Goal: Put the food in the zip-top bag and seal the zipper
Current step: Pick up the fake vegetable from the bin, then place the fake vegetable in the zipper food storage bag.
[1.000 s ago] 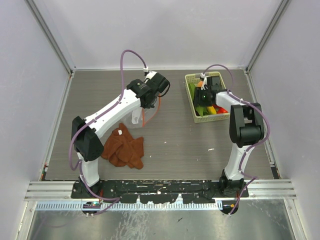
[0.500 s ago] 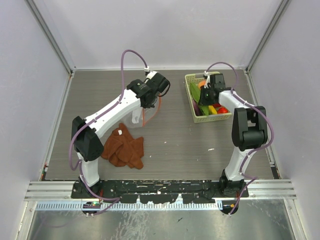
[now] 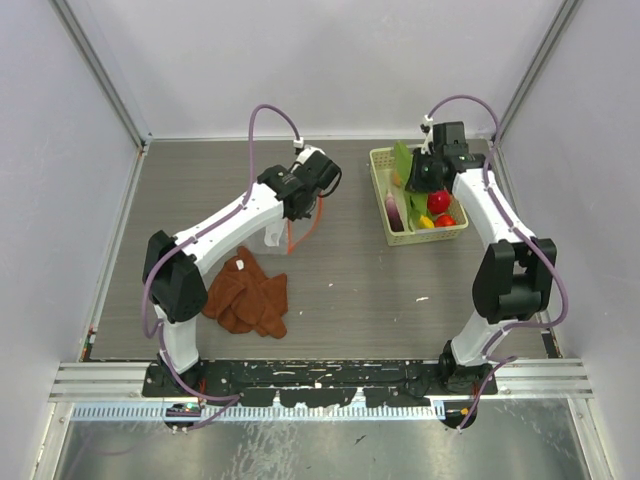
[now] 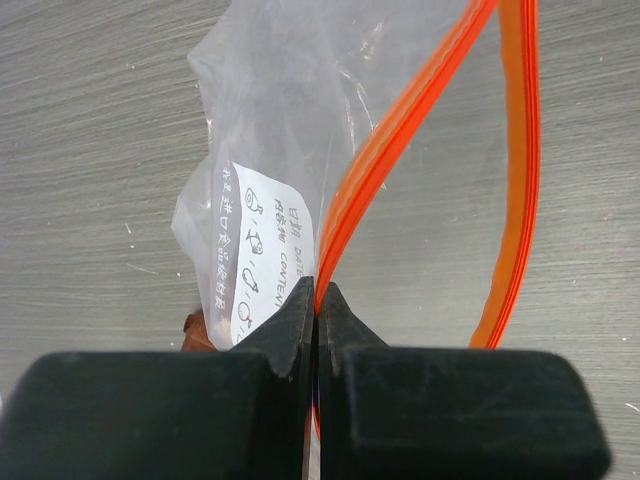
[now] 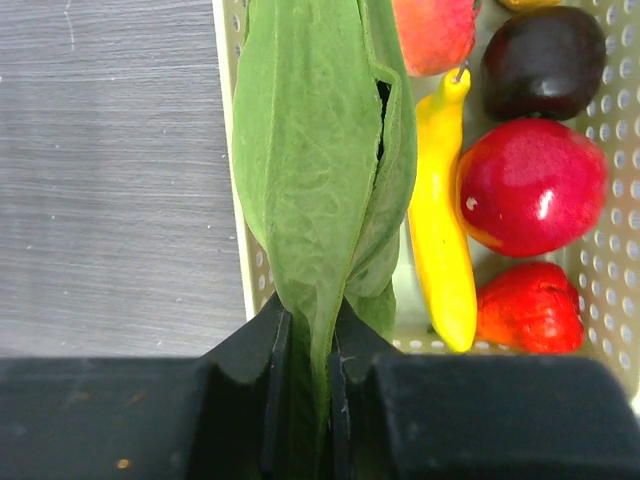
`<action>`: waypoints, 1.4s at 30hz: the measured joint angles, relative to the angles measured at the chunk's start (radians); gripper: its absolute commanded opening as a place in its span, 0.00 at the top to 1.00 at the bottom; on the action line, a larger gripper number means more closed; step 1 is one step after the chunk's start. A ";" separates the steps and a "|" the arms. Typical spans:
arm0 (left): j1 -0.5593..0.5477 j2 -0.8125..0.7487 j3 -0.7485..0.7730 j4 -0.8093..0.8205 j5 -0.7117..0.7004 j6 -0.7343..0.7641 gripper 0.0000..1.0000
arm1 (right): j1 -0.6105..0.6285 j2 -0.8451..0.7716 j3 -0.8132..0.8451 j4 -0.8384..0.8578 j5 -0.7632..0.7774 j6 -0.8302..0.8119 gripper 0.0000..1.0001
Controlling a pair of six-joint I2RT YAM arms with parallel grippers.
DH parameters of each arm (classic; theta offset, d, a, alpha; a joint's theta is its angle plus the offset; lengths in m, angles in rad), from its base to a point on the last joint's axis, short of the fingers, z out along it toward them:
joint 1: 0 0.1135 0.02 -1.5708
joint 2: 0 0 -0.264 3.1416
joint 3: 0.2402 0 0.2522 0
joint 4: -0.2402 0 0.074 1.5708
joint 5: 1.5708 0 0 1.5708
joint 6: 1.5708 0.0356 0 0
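Right pincer (image 5: pixel 305 322) grips the long green leaves (image 5: pixel 315 150) over the basket's (image 3: pixel 380 196) left rim. Left pincer (image 4: pixel 317 300), well left of the basket, is clamped on the zipper (image 4: pixel 385 150) of the zip-top bag (image 4: pixel 260 120). Risk: the floppy leaves catch the narrow bag mouth, or slip from the thin hold.

Left gripper (image 4: pixel 318 300): matt black plastic fingers, faintly grained. Between them, the zipper (image 4: pixel 400 140): smooth orange-red plastic, ribbed lengthwise. Bag (image 4: pixel 260 120) ahead of the fingers: thin clear film, wrinkled, glossy, with a white paper label (image 4: pixel 255 250). Table (image 4: pixel 100 100) beneath: matt grey wood-grain surface.

Right gripper (image 5: pixel 308 330): same matt black finish. In its fingers, the leaves (image 5: pixel 310 180): matt green, veined, soft-looking. To their right, the basket (image 5: pixel 228 60): pale perforated plastic. Apple (image 5: pixel 530 185) and purple piece (image 5: pixel 543 62): glossy. Banana (image 5: pixel 445 250): smooth, slight sheen. Cloth (image 3: pixel 248 295): rust-brown, nubby.
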 measured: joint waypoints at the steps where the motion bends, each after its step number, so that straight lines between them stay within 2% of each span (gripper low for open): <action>1: 0.000 0.000 0.000 0.005 0.000 0.002 1.00 | 0.000 -0.011 0.007 -0.016 0.001 0.004 0.99; 9: 0.000 -0.023 -0.042 0.081 0.001 0.031 1.00 | 0.003 -0.124 0.017 -0.150 -0.065 0.062 0.99; 17: 0.000 -0.049 -0.087 0.174 0.022 0.056 1.00 | 0.039 -0.285 -0.007 -0.244 -0.221 0.113 0.99; 23: 0.000 -0.049 -0.103 0.219 0.034 0.071 1.00 | 0.116 -0.383 -0.064 -0.273 -0.360 0.160 0.99; 34: 0.000 -0.049 -0.117 0.276 0.081 0.078 1.00 | 0.299 -0.382 -0.203 -0.226 -0.494 0.269 0.99; 42: -0.025 -0.053 -0.191 0.309 0.098 0.105 1.00 | 0.305 -0.299 -0.212 -0.129 -0.524 0.341 0.99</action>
